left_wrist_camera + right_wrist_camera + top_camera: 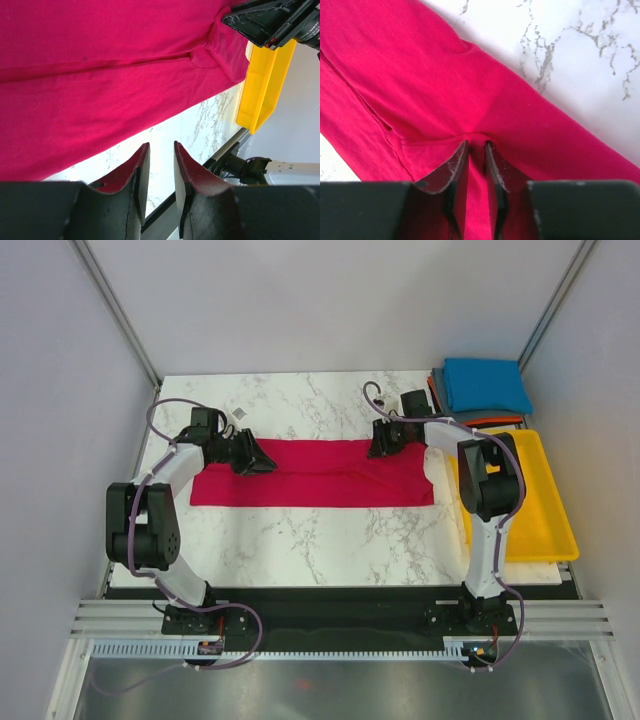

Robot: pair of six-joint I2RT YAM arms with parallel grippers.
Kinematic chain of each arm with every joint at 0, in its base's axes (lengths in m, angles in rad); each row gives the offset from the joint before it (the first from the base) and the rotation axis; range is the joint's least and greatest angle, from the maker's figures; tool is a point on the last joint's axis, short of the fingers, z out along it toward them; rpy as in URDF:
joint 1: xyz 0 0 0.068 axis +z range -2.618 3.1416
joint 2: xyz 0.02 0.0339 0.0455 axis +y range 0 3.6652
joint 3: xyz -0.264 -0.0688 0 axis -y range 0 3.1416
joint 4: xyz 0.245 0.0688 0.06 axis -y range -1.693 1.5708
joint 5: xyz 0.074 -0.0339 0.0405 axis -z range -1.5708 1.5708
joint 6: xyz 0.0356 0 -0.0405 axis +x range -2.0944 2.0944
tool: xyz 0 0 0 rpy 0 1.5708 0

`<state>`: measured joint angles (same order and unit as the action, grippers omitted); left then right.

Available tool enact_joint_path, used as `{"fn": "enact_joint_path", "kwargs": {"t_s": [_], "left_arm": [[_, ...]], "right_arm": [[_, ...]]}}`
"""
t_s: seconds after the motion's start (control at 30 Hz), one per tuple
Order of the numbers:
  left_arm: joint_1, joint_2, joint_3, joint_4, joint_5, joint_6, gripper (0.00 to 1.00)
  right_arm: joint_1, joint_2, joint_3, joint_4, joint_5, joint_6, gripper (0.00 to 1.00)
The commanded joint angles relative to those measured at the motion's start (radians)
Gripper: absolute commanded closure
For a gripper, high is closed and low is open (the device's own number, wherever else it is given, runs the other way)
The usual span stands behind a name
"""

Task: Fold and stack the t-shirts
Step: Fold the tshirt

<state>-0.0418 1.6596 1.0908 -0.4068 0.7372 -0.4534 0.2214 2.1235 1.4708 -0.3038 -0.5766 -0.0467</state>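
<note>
At table left, the left gripper (262, 457) sits over the far-left corner of the crimson t-shirt (315, 485). Its wrist view shows the jaws a narrow slit apart, marble between them, nothing held. The shirt lies as a long flat band across the marble table (300, 560), apparently folded lengthwise. The right gripper (476, 142) pinches a ridge of cloth right of the shirt's middle.

Step, by my reading: mid-fold, crosswise fold not yet made. Next move calls for the left claw to take hold too, then for one end to be carried over the other.

The blue folded t-shirt (487, 383) waits at the far right corner, just beyond the yellow tray (545, 530).
</note>
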Motion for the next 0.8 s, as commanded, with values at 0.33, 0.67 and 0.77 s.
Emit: {"fn": "enact_joint_path", "kwargs": {"t_s": [0.33,0.67,0.77], "left_arm": [[-0.003,-0.006,0.003,0.042,0.056,-0.022,0.66],[-0.003,-0.001,-0.005,0.049,0.073,-0.030,0.66],[-0.003,0.000,-0.006,0.051,0.070,-0.028,0.66]], "right_arm": [[0.096,-0.183,-0.049,0.022,0.121,0.024,0.86],[0.179,-0.188,-0.098,0.035,0.167,-0.031,0.87],[0.193,-0.185,-0.092,0.037,0.188,-0.048,0.88]]}}
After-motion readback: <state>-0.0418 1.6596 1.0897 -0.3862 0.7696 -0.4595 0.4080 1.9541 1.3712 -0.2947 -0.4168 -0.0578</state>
